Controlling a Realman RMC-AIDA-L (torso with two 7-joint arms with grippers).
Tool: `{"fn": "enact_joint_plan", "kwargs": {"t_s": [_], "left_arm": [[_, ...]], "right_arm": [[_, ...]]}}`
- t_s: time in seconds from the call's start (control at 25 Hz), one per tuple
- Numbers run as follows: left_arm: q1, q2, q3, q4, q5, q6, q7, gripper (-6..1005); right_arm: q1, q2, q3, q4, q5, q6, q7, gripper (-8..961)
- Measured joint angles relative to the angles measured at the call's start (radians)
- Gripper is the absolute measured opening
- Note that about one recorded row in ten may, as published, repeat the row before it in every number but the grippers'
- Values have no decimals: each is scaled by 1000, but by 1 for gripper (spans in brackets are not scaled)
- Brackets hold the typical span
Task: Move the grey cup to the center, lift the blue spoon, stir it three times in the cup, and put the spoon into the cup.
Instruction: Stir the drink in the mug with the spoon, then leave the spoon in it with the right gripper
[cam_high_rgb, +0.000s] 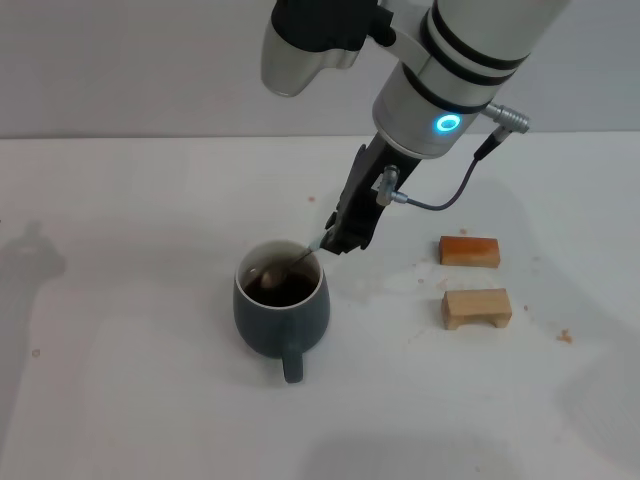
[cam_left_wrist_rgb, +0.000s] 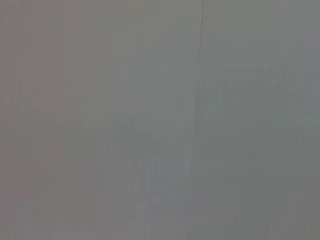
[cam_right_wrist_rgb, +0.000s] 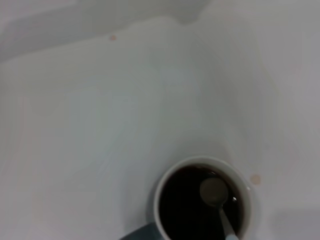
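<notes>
Blue spoon (cam_high_rgb: 296, 261) is pinched by its handle in the closed right gripper (cam_high_rgb: 332, 238), bowl held above dark liquid inside 1 grey cup (cam_high_rgb: 282, 312). At the cup's 3 o'clock sit 2 wooden blocks (cam_high_rgb: 470, 250). No writing shows.

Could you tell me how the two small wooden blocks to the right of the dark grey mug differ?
The farther wooden block is orange-brown, a plain bar; the nearer wooden block is paler tan with a notch under it, like a small bridge. The farther one lies closer to the right gripper. Both rest flat on the white table, apart from each other.
</notes>
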Motion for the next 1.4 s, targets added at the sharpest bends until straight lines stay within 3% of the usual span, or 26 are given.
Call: {"fn": "enact_joint_plan", "kwargs": {"t_s": [0.56, 1.04, 1.4], "left_arm": [[-1, 1, -5, -1, 0, 4, 0, -2], [7, 2, -5, -2, 0, 29, -10, -2], [8, 2, -5, 0, 0, 30, -11, -2]], "right_arm": [[-3, 3, -2, 6, 28, 73, 2, 159], [9, 5, -30, -5, 15, -17, 10, 159], [-2, 1, -29, -3, -18, 40, 13, 159]]}}
